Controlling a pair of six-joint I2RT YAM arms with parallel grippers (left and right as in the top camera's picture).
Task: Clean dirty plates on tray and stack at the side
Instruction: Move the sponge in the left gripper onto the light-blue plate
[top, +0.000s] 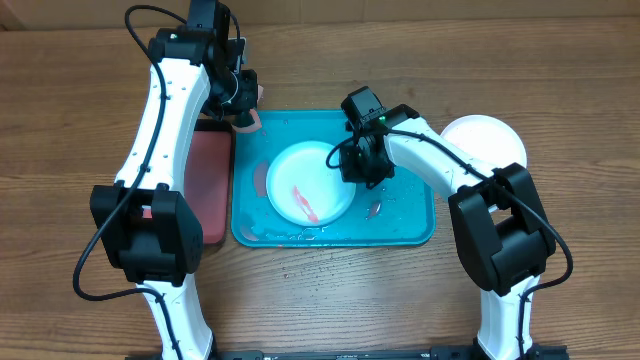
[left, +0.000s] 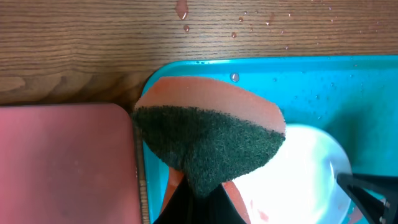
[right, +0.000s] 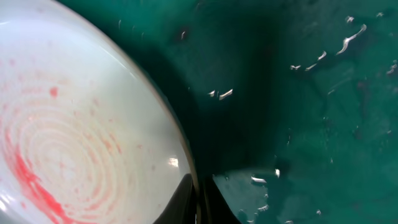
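A white plate (top: 308, 184) with a red sauce smear lies in the turquoise tray (top: 405, 215). My right gripper (top: 362, 165) is shut on the plate's right rim; the right wrist view shows its fingers (right: 198, 199) pinching the rim of the smeared plate (right: 68, 137) over the wet tray (right: 298, 93). My left gripper (top: 243, 105) is shut on a sponge with an orange body and dark green scouring face (left: 211, 140), held above the tray's far left corner (left: 186, 68). A clean white plate (top: 487, 140) lies on the table right of the tray.
A dark red tray (top: 205, 180) lies just left of the turquoise tray; it also shows in the left wrist view (left: 62, 162). Water drops and a pink puddle (top: 373, 209) sit on the turquoise tray floor. Wet drops lie on the wooden table (left: 181, 11).
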